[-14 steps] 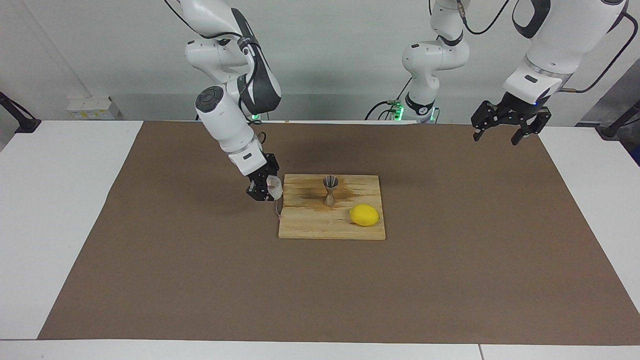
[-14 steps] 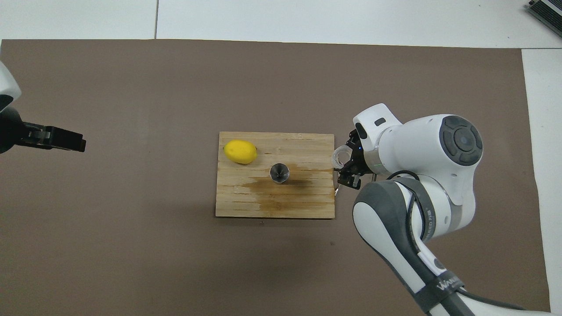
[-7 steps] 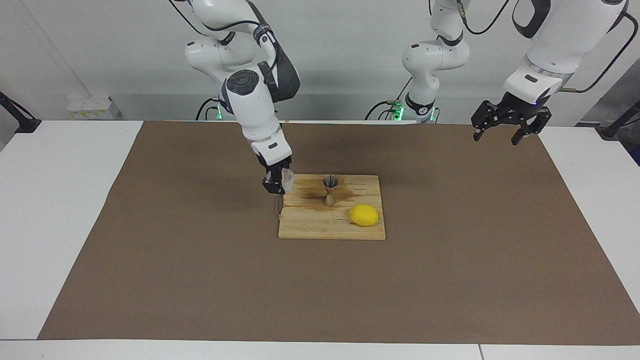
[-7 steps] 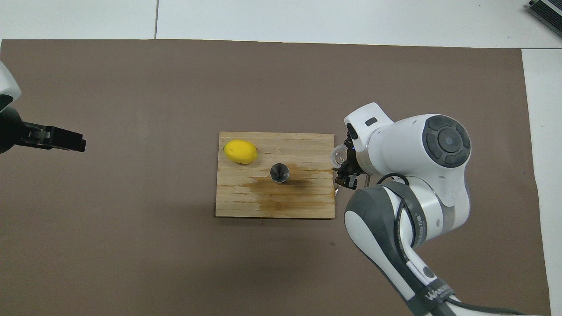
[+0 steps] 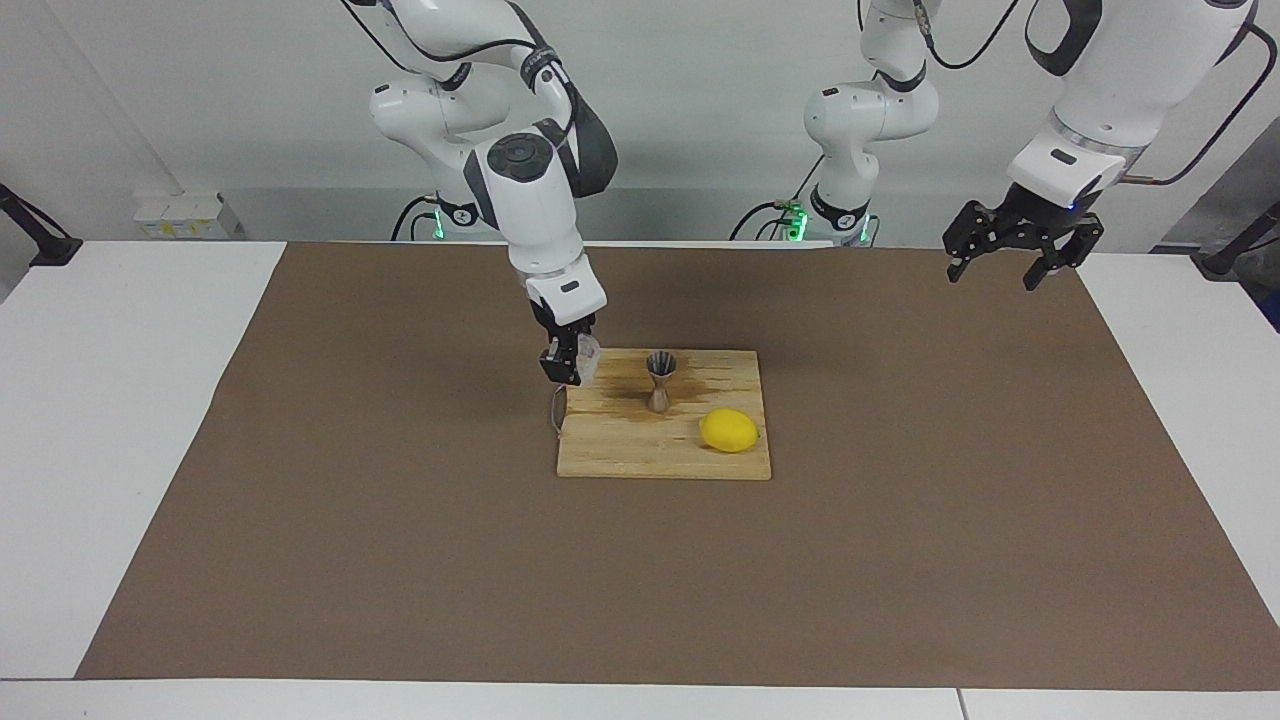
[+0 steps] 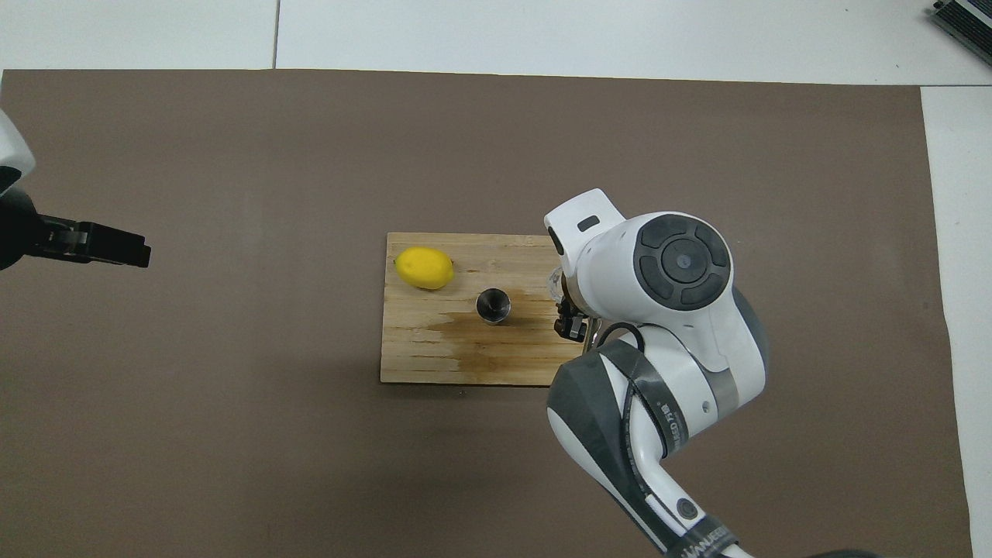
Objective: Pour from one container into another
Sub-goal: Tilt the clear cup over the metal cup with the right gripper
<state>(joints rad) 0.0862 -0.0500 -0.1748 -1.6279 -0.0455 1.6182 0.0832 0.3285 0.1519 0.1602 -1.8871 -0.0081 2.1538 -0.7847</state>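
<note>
The small clear cup hangs in the air, and my right gripper is shut on it. Both are over the edge of the wooden board at the right arm's end, a short way from the jigger. The steel hourglass jigger stands upright on a dark wet stain in the middle of the board. In the overhead view the jigger's mouth shows, while the right arm covers the cup and most of its gripper. My left gripper waits open, high over the mat's corner near its base.
A yellow lemon lies on the board, farther from the robots than the jigger, also seen from overhead as the lemon. A thin small object rests at the board's edge under the right gripper. A brown mat covers the table.
The right arm has swung the cup from beside the board to over its edge, closer to the jigger, and its wrist has turned. The left arm has not moved.
</note>
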